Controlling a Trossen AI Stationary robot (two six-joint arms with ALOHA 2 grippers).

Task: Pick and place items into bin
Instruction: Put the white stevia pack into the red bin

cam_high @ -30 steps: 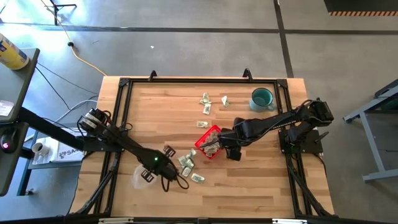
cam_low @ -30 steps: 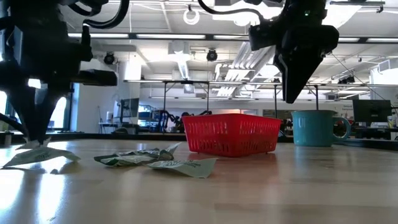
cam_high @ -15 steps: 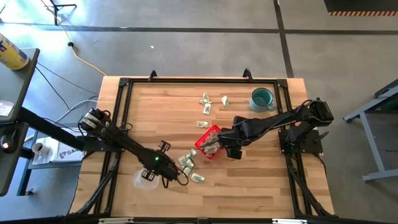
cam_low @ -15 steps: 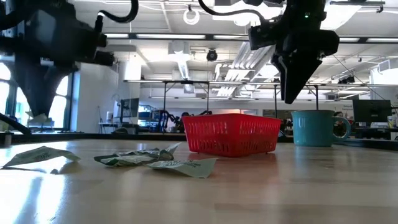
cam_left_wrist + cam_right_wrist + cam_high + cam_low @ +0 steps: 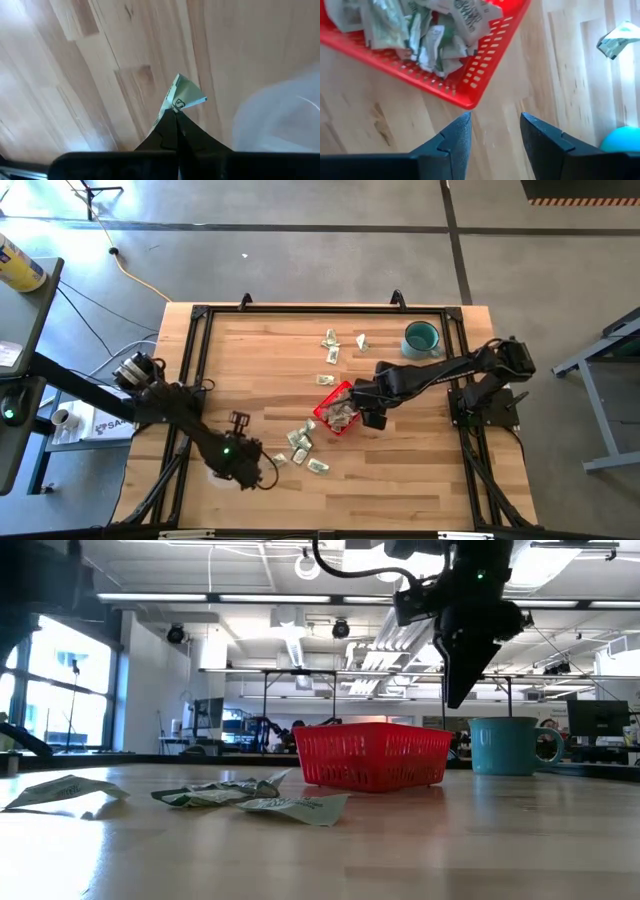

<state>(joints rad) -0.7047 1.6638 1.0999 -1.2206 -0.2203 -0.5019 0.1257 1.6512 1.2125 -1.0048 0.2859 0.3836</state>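
We see the left pincer point(image 5: 176, 116) clenched on one pale green-and-white packet point(image 5: 181, 97), held above the bare wooden worktop point(image 5: 90, 75), with a clear plastic cup point(image 5: 280, 115) just beside it. Our right pincer point(image 5: 495, 132) is released, its fingers point(image 5: 457, 135) spread and holding nothing, hovering just beside a corner of the red mesh basket point(image 5: 485, 70), which already holds several packets point(image 5: 435, 30). More loose packets point(image 5: 302, 445) lie on the worktop between the two pincers, and others point(image 5: 330, 345) sit beyond the basket, near the teal mug point(image 5: 421, 338).
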